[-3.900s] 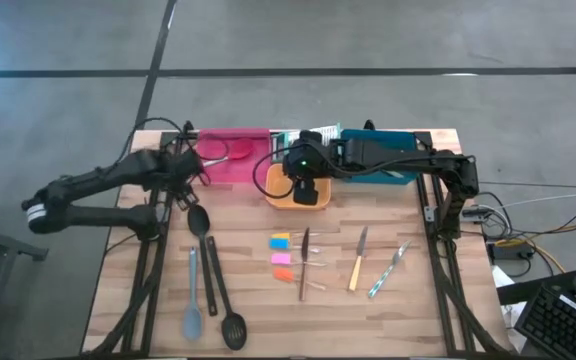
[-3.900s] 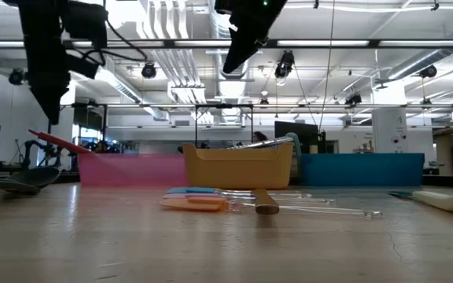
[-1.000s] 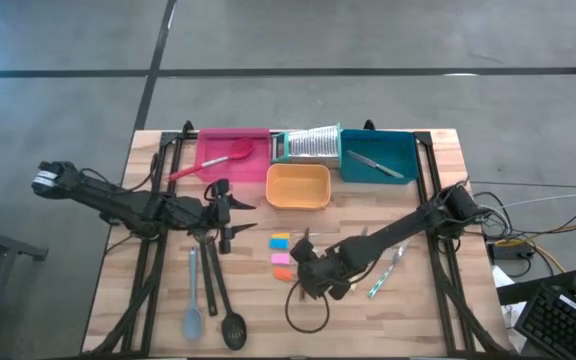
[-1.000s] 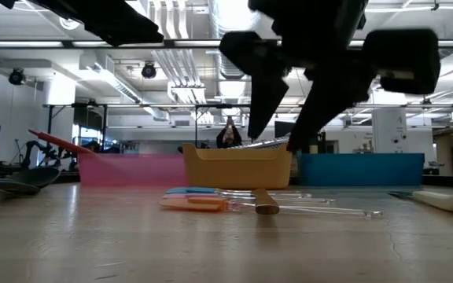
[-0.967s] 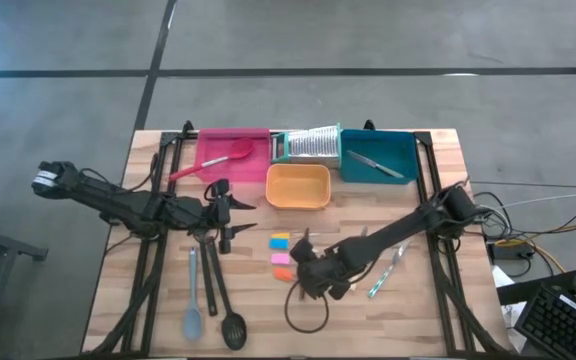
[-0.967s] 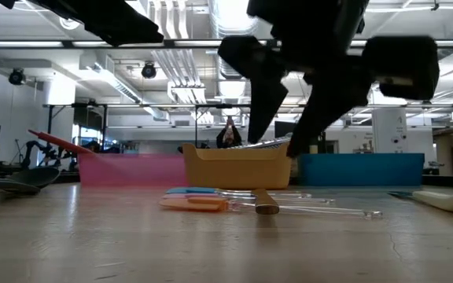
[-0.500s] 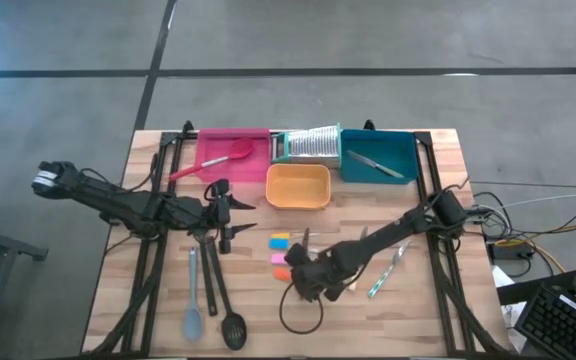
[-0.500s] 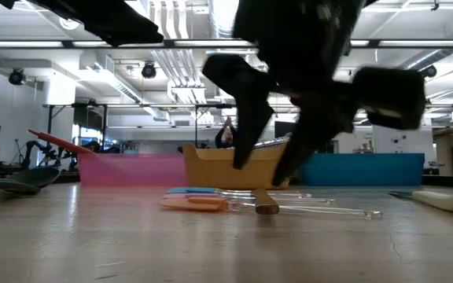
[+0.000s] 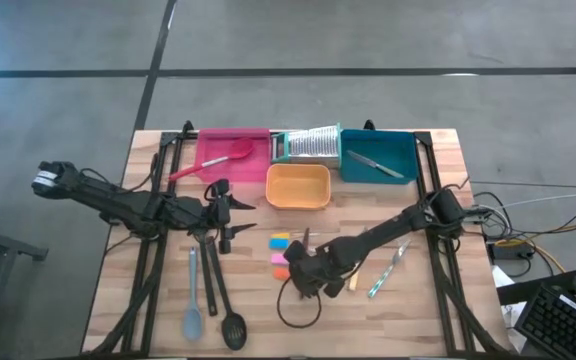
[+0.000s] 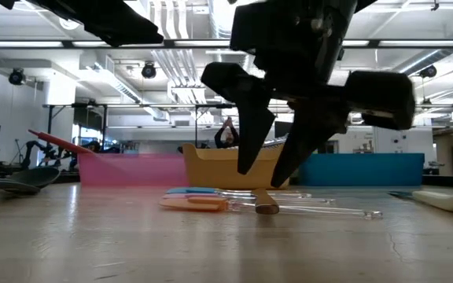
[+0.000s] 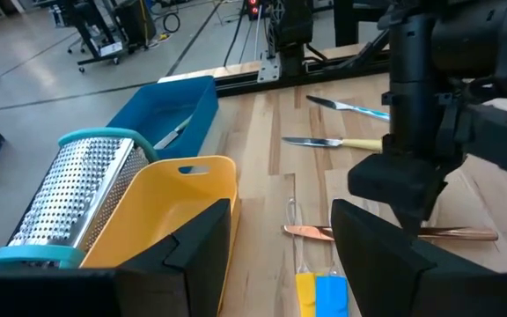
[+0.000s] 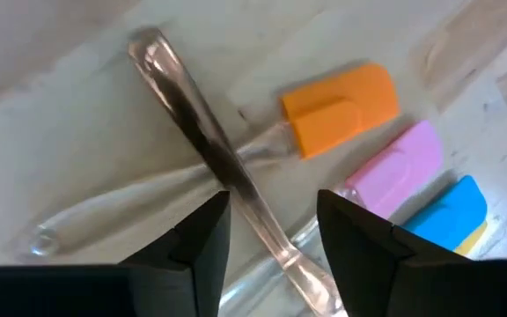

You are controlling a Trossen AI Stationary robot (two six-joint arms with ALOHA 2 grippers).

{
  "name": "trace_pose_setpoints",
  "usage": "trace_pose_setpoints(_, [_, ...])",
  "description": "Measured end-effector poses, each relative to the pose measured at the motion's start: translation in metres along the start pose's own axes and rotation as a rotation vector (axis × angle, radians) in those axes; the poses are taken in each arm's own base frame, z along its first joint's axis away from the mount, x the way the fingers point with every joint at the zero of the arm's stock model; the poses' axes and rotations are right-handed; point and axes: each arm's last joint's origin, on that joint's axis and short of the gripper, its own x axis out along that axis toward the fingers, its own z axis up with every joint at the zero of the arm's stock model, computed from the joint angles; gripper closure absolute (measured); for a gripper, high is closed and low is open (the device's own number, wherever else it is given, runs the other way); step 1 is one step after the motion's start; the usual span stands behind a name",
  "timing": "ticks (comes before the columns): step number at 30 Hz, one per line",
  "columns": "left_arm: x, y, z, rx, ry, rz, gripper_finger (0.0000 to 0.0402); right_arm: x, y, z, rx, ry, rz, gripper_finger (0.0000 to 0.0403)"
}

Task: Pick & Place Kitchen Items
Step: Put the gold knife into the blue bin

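As seen from above, left to right across the wooden surface (image 9: 388, 310):

Left end effector (image 9: 230, 218): hovers with fingers spread apart, gripping nothing, near the upper ends of the long-handled utensils.
Grey-blue spoon (image 9: 192, 300): flat on the surface at the left, bowl toward the near edge.
Black slotted ladle (image 9: 226, 305): just beside the grey-blue spoon; a second black spoon (image 9: 201, 230) lies alongside.
Red spoon (image 9: 213, 162): resting in the pink tray (image 9: 258, 140), handle over its left rim.
Orange tray (image 9: 299, 186): centre, in front of the grater (image 9: 308, 145).
Small spatulas: yellow-and-blue piece (image 9: 280, 241) and pink piece (image 9: 281, 258), mid-surface.
Right end effector (image 12: 267, 233): low over the centre, fingers parted and empty, straddling a brown-handled knife (image 12: 209, 150) beside the orange piece (image 12: 341, 106).
Yellow-handled knife (image 9: 360, 250): right of centre, partly under the right arm.
Blue-handled knife (image 9: 388, 272): farther right.
Teal tray (image 9: 403, 150): holds one knife (image 9: 373, 165).
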Motion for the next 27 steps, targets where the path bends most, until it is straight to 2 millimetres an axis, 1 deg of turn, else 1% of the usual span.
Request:
trace_pose_setpoints(4, [0.000, 0.000, 0.000, 0.000, 0.000, 0.000, 0.0200, 0.009, -0.007, 0.000, 0.013, 0.011, 0.006, 0.0260])
trace_pose_setpoints(9, [0.000, 0.000, 0.000, 0.000, 0.000, 0.000, 0.0200, 0.022, -0.010, 0.003, 0.018, 0.050, 0.078, 0.0275])
trace_pose_setpoints(12, [0.000, 0.000, 0.000, 0.001, 0.003, 0.000, 0.0200, 0.023, -0.012, 0.005, 0.013, 0.091, 0.108, 0.0280])
trace_pose_setpoints(19, [0.000, 0.000, -0.002, 0.006, 0.015, -0.001, 0.0200, 0.007, -0.022, 0.018, 0.010, 0.080, 0.105, 0.0285])
trace_pose_setpoints(23, [0.000, 0.000, -0.002, 0.007, 0.016, -0.001, 0.0200, -0.010, -0.029, 0.025, 0.012, 0.077, 0.102, 0.0273])
trace_pose_setpoints(27, [0.000, 0.000, -0.002, 0.007, 0.017, -0.001, 0.0200, -0.015, -0.030, 0.025, 0.011, 0.107, 0.122, 0.0253])
